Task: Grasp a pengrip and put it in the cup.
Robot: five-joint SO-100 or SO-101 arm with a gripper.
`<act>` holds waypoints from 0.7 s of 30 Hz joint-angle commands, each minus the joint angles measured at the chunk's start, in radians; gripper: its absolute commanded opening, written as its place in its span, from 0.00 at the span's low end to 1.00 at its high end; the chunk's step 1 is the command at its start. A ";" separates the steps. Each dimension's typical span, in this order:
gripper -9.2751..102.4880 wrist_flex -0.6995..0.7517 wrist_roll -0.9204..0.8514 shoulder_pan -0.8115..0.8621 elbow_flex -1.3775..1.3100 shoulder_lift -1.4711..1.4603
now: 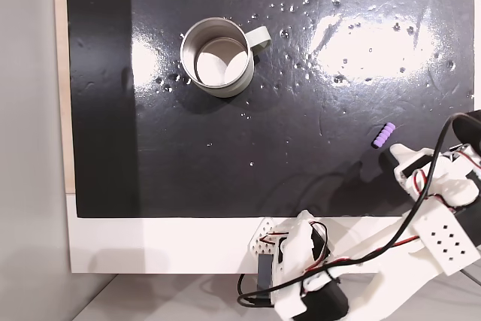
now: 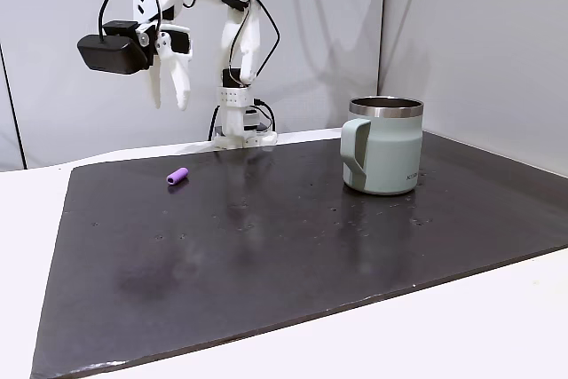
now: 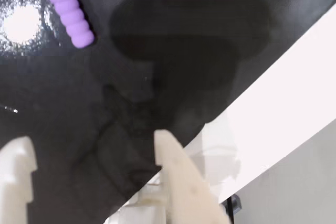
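Observation:
The pengrip (image 1: 384,135) is a small light-purple ribbed tube lying on the black mat, right of centre in a fixed view. It also lies at the mat's left (image 2: 177,176) and shows in the upper left of the wrist view (image 3: 68,10). The pale grey-green cup (image 1: 218,56) stands upright with its handle to the right; in another fixed view the cup (image 2: 383,146) is far right of the pengrip. My gripper (image 2: 169,88) hangs well above the mat, a little behind the pengrip, open and empty. Its white fingers (image 3: 170,150) point down, and the gripper (image 3: 92,148) holds nothing.
A glossy black mat (image 1: 301,148) covers most of the white table (image 1: 165,242). The arm's base (image 2: 240,135) stands at the mat's edge with cables around it. Grey walls (image 2: 470,33) rise behind the table.

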 commanded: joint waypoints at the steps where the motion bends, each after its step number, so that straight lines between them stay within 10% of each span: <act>1: 0.30 -0.074 -0.017 -0.006 -0.089 -0.055; 21: 0.31 -0.314 0.005 -0.114 -0.118 -0.362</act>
